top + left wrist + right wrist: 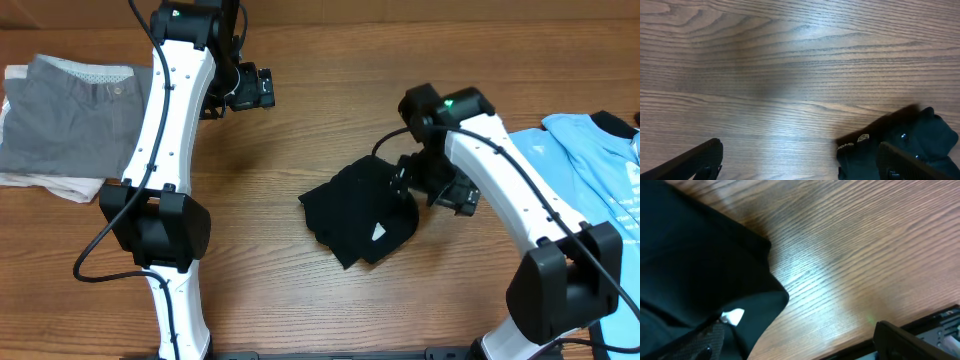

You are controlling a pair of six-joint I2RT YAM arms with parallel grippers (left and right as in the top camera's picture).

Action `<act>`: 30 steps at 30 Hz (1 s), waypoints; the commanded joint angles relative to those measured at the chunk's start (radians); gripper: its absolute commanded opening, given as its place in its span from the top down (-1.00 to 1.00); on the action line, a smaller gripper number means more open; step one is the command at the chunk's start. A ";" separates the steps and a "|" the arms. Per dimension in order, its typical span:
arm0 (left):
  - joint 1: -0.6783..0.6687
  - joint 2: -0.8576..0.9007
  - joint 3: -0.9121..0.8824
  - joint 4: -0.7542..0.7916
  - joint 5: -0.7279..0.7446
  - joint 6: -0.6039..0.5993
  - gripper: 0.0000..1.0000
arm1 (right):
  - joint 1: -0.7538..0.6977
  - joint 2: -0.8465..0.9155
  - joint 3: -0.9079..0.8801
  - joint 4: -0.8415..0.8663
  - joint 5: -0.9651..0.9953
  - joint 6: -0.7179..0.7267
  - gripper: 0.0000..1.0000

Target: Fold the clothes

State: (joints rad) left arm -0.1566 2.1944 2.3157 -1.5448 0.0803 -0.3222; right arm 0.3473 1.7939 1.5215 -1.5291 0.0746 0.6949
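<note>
The black shirt (358,208) lies bunched in a compact heap at the table's middle, with its small white print (378,232) facing up near the front. In the right wrist view the shirt (700,255) fills the left side, and the print (733,316) shows there too. My right gripper (445,190) hovers at the shirt's right edge. It is open (800,347) and empty, with its left finger over the cloth. My left gripper (252,90) is open (800,167) and empty over bare wood at the back. The light blue shirt (590,170) lies at the far right.
A grey garment (70,125) lies flat on a white one at the far left. The left wrist view shows a black shape with small white lettering (920,137) at lower right; I cannot tell what it is. The wooden table (300,290) shows bare wood at the front.
</note>
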 commanded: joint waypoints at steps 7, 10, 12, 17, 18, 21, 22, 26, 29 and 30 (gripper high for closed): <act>-0.003 0.010 -0.005 0.006 -0.010 0.008 -0.99 | 0.086 -0.022 0.002 0.151 -0.249 -0.249 -0.95; -0.003 0.010 -0.005 0.004 -0.011 0.009 -1.00 | 0.135 -0.018 -0.044 0.218 -0.248 -0.285 -0.94; -0.003 0.010 -0.005 0.004 -0.011 0.012 -1.00 | 0.164 -0.016 -0.100 0.276 -0.249 -0.284 -0.85; -0.001 0.010 -0.005 0.005 -0.010 0.012 -1.00 | 0.175 -0.015 -0.208 0.383 -0.279 -0.274 -0.65; -0.001 0.010 -0.005 0.005 -0.010 0.012 -1.00 | 0.175 -0.015 -0.222 0.399 -0.279 -0.273 -0.65; -0.001 0.010 -0.005 0.005 -0.010 0.012 -1.00 | 0.175 -0.015 -0.260 0.448 -0.283 -0.273 -0.62; -0.001 0.010 -0.005 0.004 -0.010 0.012 -1.00 | 0.175 -0.015 -0.269 0.468 -0.293 -0.273 -0.57; -0.001 0.010 -0.005 0.005 -0.010 0.012 -1.00 | 0.175 -0.015 -0.274 0.515 -0.336 -0.273 -0.30; -0.001 0.010 -0.005 0.004 -0.011 0.012 -1.00 | 0.175 -0.015 -0.274 0.533 -0.348 -0.272 0.07; -0.001 0.010 -0.005 0.004 -0.011 0.012 -0.99 | 0.175 -0.015 -0.274 0.533 -0.354 -0.267 0.25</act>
State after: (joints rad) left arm -0.1562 2.1948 2.3157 -1.5410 0.0772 -0.3218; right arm 0.5240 1.7908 1.2526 -1.0054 -0.2455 0.4221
